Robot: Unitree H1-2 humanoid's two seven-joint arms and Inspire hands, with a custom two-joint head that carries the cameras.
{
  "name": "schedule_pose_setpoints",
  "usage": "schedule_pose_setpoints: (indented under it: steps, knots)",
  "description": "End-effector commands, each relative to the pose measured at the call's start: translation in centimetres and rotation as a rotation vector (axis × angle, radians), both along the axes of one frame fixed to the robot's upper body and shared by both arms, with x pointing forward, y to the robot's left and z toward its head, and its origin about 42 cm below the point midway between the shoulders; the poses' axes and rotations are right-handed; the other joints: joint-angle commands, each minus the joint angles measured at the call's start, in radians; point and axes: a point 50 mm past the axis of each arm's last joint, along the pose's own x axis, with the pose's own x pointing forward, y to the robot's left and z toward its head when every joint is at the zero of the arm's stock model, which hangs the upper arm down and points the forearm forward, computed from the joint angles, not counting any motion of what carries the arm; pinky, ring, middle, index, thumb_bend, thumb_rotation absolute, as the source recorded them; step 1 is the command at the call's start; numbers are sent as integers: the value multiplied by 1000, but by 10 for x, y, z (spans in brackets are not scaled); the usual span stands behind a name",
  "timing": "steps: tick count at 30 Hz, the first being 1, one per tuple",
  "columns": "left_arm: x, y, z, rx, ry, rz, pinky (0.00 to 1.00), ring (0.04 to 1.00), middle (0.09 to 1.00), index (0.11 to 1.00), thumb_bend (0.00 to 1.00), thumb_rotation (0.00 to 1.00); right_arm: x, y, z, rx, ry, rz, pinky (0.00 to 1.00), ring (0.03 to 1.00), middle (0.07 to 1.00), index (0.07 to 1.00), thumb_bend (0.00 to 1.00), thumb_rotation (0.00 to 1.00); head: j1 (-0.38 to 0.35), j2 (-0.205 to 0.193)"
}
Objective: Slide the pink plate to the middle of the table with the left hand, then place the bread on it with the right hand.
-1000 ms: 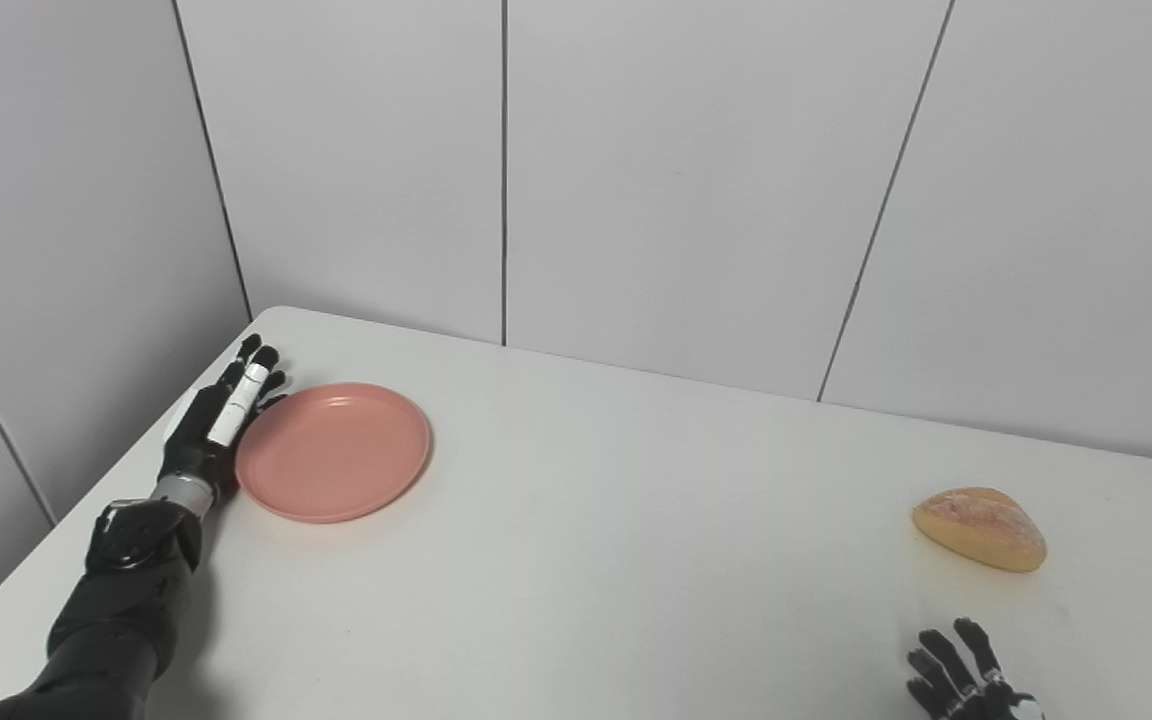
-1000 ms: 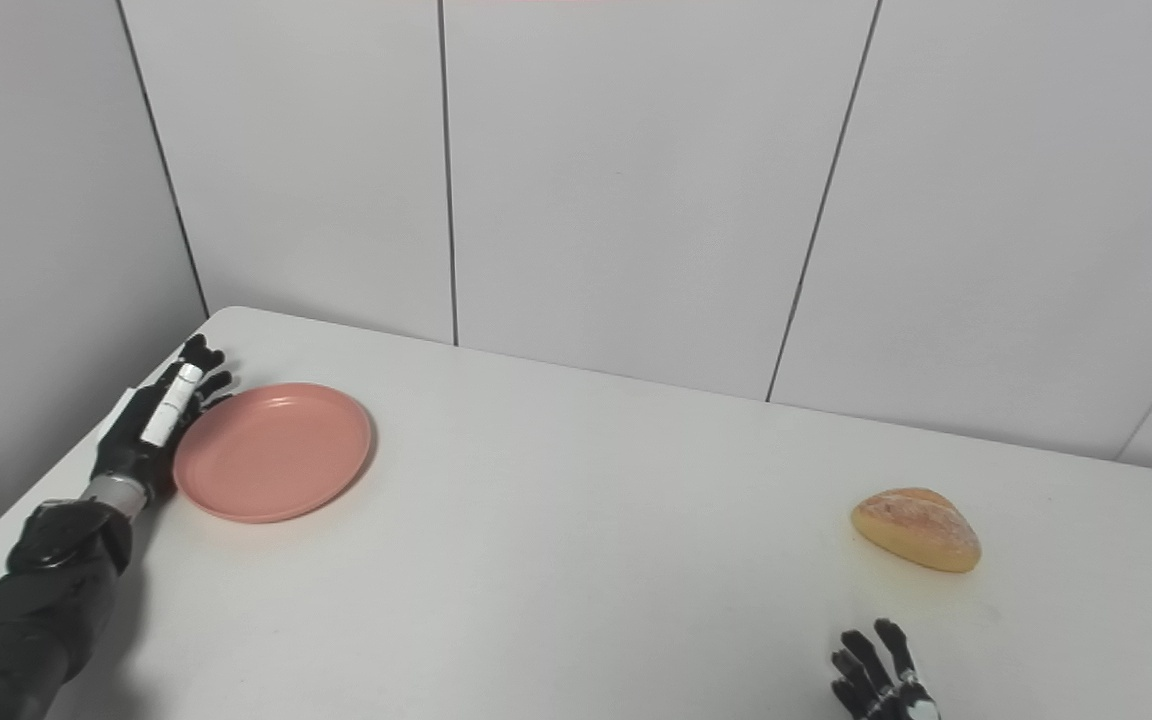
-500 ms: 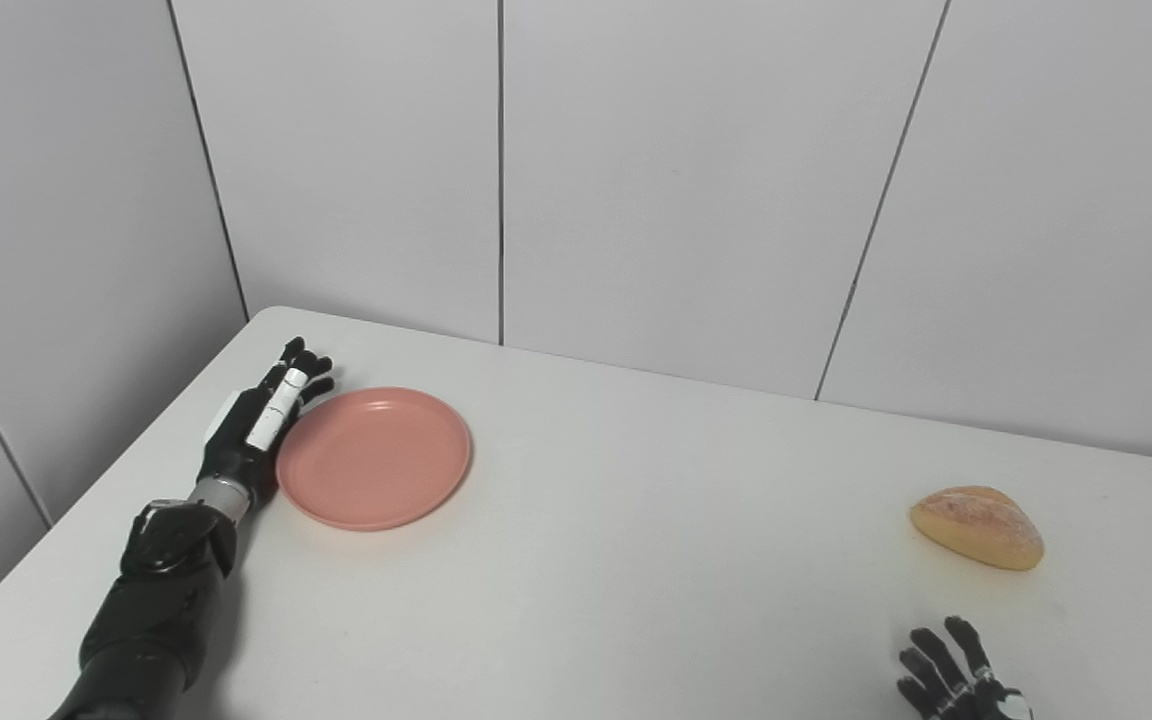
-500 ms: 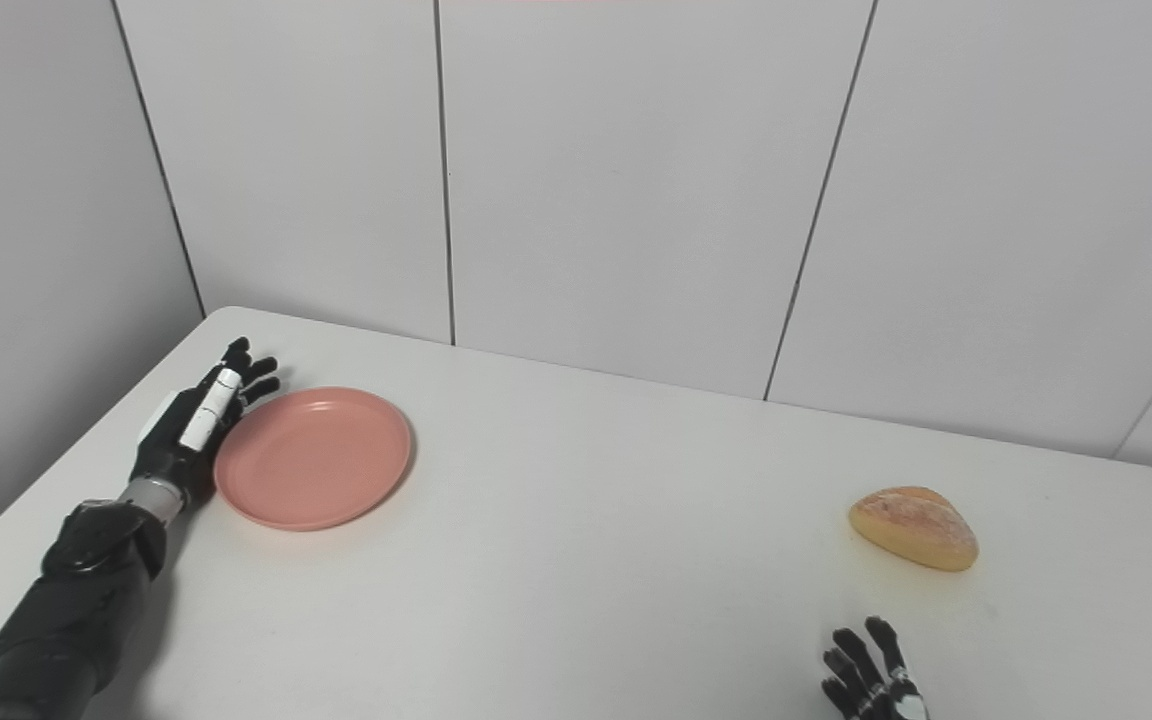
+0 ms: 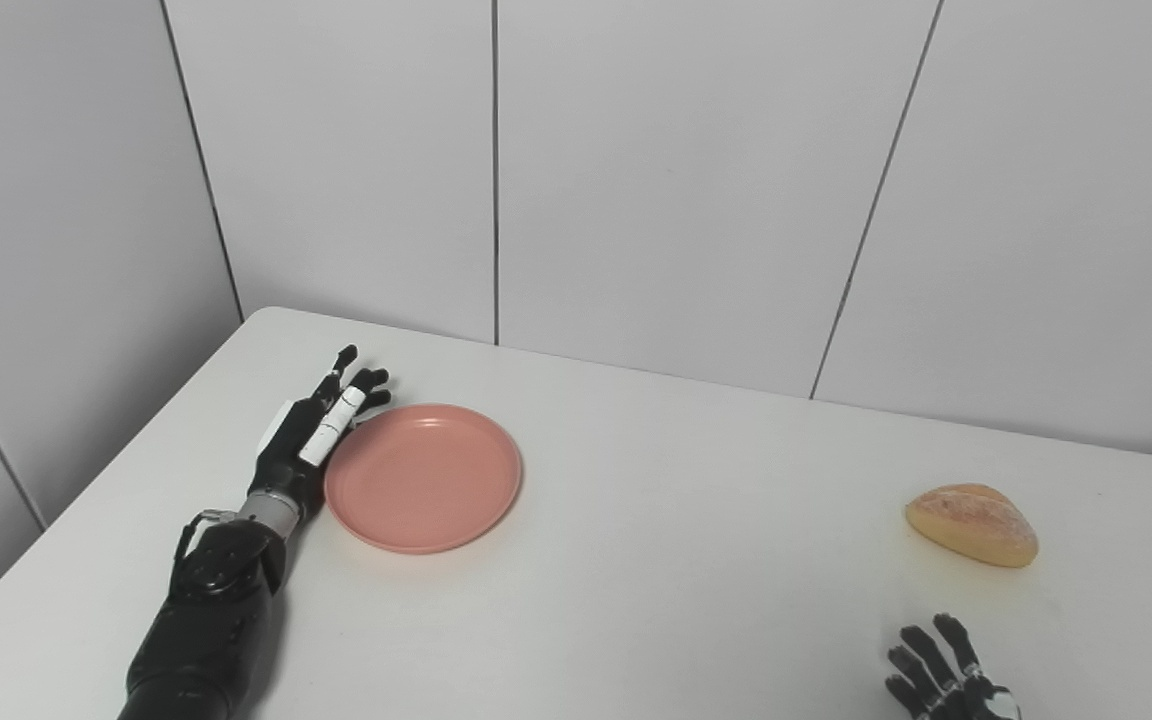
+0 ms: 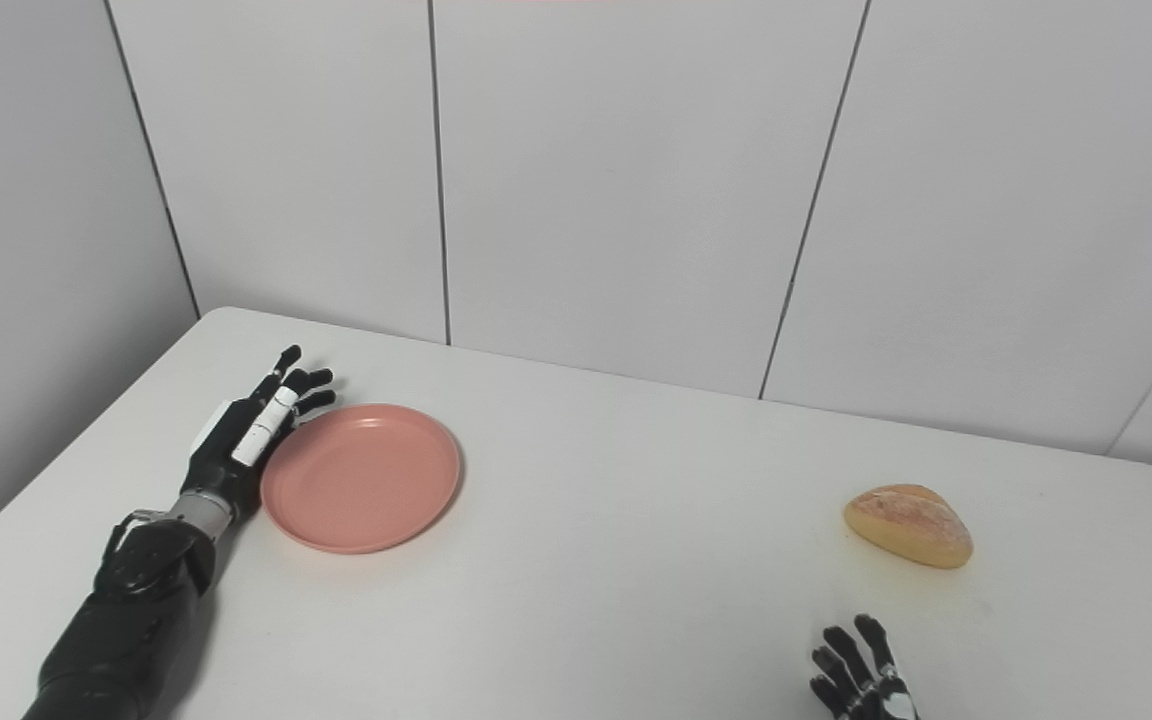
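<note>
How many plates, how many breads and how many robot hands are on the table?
Plates: 1, the pink plate
Breads: 1, the bread
Robot hands: 2, the left hand and the right hand
Total: 4

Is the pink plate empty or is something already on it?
Empty. The pink plate shows only its bare inner surface; the bread lies on the table, far to its right.

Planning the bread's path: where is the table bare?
Bare: the wide stretch between the pink plate and the bread, and the front strip between both arms. Crowded only at the plate's left rim, where the left hand presses.
</note>
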Motion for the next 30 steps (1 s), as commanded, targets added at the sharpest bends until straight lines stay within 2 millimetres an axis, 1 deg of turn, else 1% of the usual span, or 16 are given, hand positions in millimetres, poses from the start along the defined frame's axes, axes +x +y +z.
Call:
schedule_pose_setpoints:
  steps: [1,5,9,13,14,17,18,23,26,28,29,30]
  knots:
    - [8,-10,18,7,-46,-17,724,857,883,987,997,754,-3,2,0,3,21,2,904,888,885,940,860,954,-5,3]
    - [5,-18,17,-15,-45,-24,741,848,875,979,1000,742,-3,5,1,-10,18,5,892,882,883,943,859,967,-19,8]
    - [3,-25,19,-20,-45,-39,737,850,874,981,1000,739,-2,8,3,-5,13,5,885,879,880,941,850,967,-41,14]
    - [-1,-35,23,-26,-63,-49,771,861,870,984,1000,737,-2,13,4,-7,5,4,875,876,876,937,844,963,-77,22]
    - [-1,-37,23,-34,-63,-46,775,861,869,984,1000,737,-2,15,5,-9,5,4,873,875,875,937,843,965,-94,25]
    - [0,-41,26,-47,-63,-49,783,862,863,980,1000,741,-2,19,5,-8,7,0,862,872,869,930,834,966,-111,30]
    - [-1,-43,27,-51,-67,-58,781,861,861,978,1000,741,-1,21,6,-5,8,-2,859,870,867,926,830,964,-131,35]
    - [-1,-52,30,-61,-69,-90,770,854,855,957,1000,740,1,30,4,-7,12,-8,847,865,860,915,820,957,-164,29]
    - [0,-58,31,-70,-62,-105,755,853,858,952,972,734,3,33,3,-8,15,-12,850,865,862,921,828,964,-179,29]
    - [0,-63,33,-89,-62,-113,757,858,851,946,968,714,4,36,2,-5,12,-11,846,864,859,917,827,958,-200,27]
    - [0,-65,34,-96,-62,-116,758,858,850,946,969,713,4,38,2,-5,12,-10,846,864,859,917,827,958,-234,19]
    - [-1,-67,34,-99,-63,-121,764,861,848,946,982,713,5,40,2,-5,12,-9,845,863,858,916,828,958,-234,19]
